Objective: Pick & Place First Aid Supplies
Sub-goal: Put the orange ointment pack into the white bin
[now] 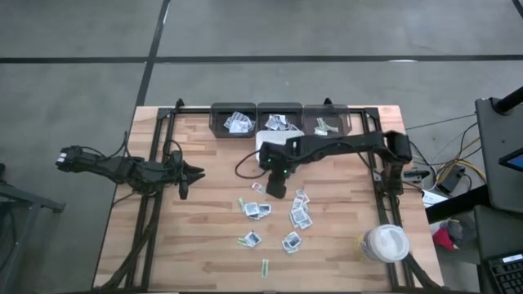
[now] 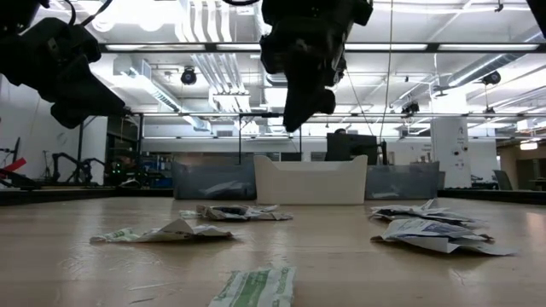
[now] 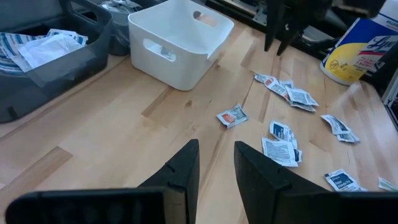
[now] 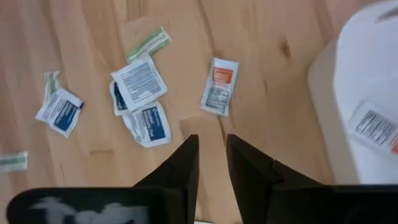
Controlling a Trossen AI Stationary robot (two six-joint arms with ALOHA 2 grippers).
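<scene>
Progress: partly done, by my reading; some supplies are already binned, others are loose on the counter [image 1: 204,147].
Sorted so far: three dark bins [image 1: 280,119] along the far edge of the counter each hold a few packets; the white tray [image 3: 177,43] in front of them holds at least one packet, seen in the right wrist view.
Left to move: a scatter of first aid packets [image 1: 296,214] lies on the near middle of the counter, over a dozen, in loose clumps, with a few narrow pale strips [image 1: 265,266] among them.
Nearest candidate: a red-printed packet [image 4: 219,86] lies flat just beside the white tray, apart from the blue-printed ones [image 4: 140,102].
Right gripper [image 4: 211,158]: it hangs above the counter between the white tray and the scatter, pointing down; its fingers stand a narrow gap apart with nothing between them, close to the red-printed packet but off the wood.
Left gripper [image 3: 216,171]: parked over the left side of the counter, well apart from the packets; fingers slightly apart and empty.
Other item: a round white-lidded jar [image 1: 385,243] stands at the near right corner, apart from the packets.
Judgement: the job looks about halfway, since about as many packets lie loose as sit in the bins.
Next call: likely a descent onto the red-printed packet; flat packets give the fingers little edge to catch.
</scene>
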